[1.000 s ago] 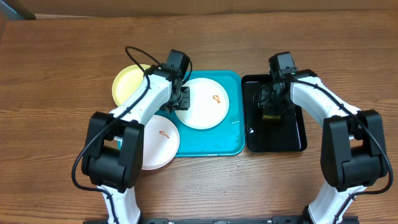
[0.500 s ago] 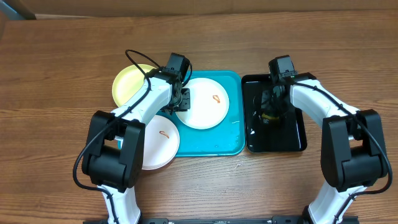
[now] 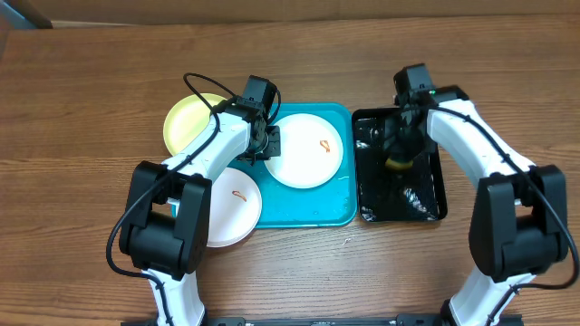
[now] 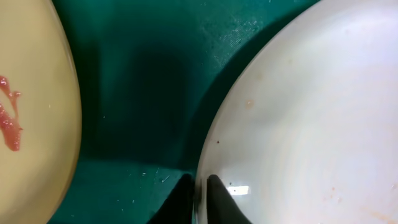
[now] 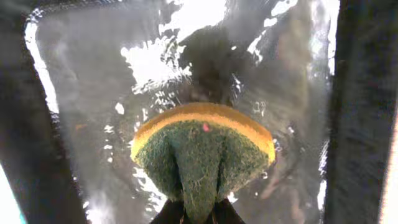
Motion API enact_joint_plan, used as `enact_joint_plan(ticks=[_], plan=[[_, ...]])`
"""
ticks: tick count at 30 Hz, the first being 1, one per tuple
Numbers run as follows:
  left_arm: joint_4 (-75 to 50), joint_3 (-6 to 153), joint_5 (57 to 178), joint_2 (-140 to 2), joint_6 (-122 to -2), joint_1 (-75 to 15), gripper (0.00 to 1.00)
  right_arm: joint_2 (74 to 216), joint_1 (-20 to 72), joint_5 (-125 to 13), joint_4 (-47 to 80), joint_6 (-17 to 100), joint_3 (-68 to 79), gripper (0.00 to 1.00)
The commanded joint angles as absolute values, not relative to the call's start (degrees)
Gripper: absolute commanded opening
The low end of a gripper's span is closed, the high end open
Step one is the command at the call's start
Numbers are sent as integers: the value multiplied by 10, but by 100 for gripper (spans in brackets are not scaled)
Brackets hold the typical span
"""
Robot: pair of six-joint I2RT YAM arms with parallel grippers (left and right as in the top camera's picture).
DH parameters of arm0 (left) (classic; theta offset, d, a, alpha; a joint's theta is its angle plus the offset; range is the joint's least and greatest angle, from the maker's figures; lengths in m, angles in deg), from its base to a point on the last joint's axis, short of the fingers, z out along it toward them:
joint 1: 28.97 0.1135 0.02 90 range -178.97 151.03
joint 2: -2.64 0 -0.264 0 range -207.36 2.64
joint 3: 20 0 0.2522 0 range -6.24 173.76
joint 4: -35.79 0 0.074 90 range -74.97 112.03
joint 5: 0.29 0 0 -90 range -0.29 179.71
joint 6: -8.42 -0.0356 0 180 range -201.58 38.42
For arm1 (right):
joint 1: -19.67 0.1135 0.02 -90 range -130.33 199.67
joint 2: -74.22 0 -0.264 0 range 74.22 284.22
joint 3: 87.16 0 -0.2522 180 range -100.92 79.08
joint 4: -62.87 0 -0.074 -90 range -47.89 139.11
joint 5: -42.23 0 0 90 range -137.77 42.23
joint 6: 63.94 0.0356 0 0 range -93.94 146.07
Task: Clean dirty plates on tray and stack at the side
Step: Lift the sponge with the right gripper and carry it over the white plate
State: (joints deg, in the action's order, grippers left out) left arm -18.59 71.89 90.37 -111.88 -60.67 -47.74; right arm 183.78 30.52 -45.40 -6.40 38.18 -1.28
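Observation:
A white plate (image 3: 308,149) with an orange smear lies on the turquoise tray (image 3: 308,206). My left gripper (image 3: 270,145) is shut on its left rim. In the left wrist view both fingertips (image 4: 180,200) pinch the edge of that white plate (image 4: 298,112), at my left gripper (image 4: 199,196). A pale yellow-green plate (image 3: 188,122) sits at the tray's back left, and its smeared edge (image 4: 31,112) shows in the left wrist view. A second smeared white plate (image 3: 231,204) overlaps the tray's left front. My right gripper (image 3: 399,149) is shut on a yellow-green sponge (image 5: 202,146) over the black tray.
The glossy black tray (image 3: 426,195) stands right of the turquoise one and holds water that glints (image 5: 149,62). Bare wooden table (image 3: 91,72) surrounds both trays on all sides.
My left jaws closed on the white plate's rim, and the plate shifted slightly right. My right gripper closed on the sponge and raised it off the black tray.

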Motion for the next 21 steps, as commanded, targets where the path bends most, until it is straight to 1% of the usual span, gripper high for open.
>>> enact_joint_plan(ticks=[1,3,5,7,10,14,18,21], plan=[[-182,715,912,-1124,-601,-478,32,1808,303,-448,-78,376,-34,4],[-177,715,912,-1124,-601,-478,33,1808,303,-448,-83,376,-34,4],[-170,715,912,-1124,-601,-478,32,1808,306,-448,-83,369,-35,4],[-162,715,912,-1124,-601,-478,20,1808,313,-436,-95,364,-44,4],[-161,715,912,-1124,-601,-478,4,1808,327,-385,-149,395,-78,4],[-161,715,912,-1124,-601,-478,4,1808,351,-331,-175,396,-84,4],[-163,715,912,-1124,-605,-478,4,1808,361,-279,-155,395,-58,4],[-164,715,912,-1124,-631,-478,4,1808,361,-274,-153,393,-58,4]])
